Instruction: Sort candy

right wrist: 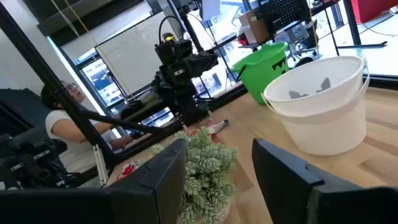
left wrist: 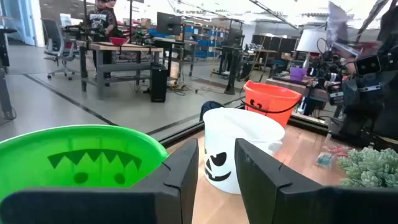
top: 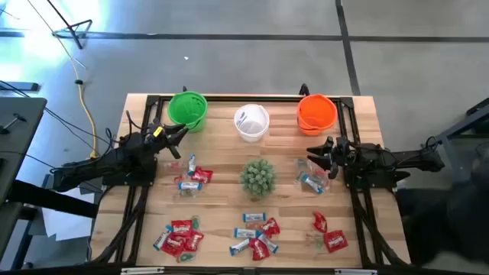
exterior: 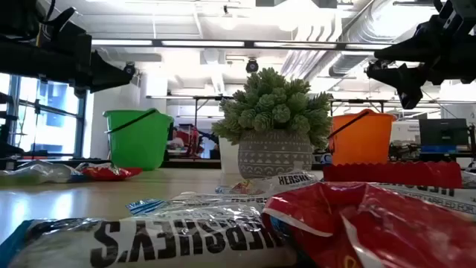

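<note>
Candy (top: pixel 182 237) lies in little piles on the counter (top: pixel 221 210), red and blue-and-white. Left fingers (top: pixel 180 133) are a little apart, empty, up beside the green cup (top: pixel 188 109); one pile (top: pixel 191 179) lies just below them. Right fingers (top: pixel 315 150) are wide apart, empty, near the orange cup (top: pixel 316 113), with some sweets (top: pixel 312 182) close by.

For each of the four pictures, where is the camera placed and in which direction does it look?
High: above, straight down; left gripper and right gripper over the table.
Low: table height, past candy toward the plant.
Left wrist: between its own fingers to the green cup.
Right wrist: own fingers toward the white cup.
All four views show the plant.
</note>
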